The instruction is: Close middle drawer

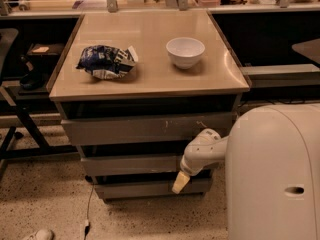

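Fingertips [179, 184] of the gripper [181, 182] are wide open, seen edge-on as one pale wedge, pointing down just below the right end of the middle drawer [130, 164]. Three stacked drawer fronts, one white bowl [185, 51], one chip bag [107, 61].

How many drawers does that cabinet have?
3, stacked under the tabletop: top drawer, middle drawer, bottom drawer. The pincer hangs at the right, in front of the lower two.

Speckled floor [45, 204], a tan-topped cabinet [150, 74], dark shelving [270, 39] behind, a cluttered counter [60, 6], warm light.
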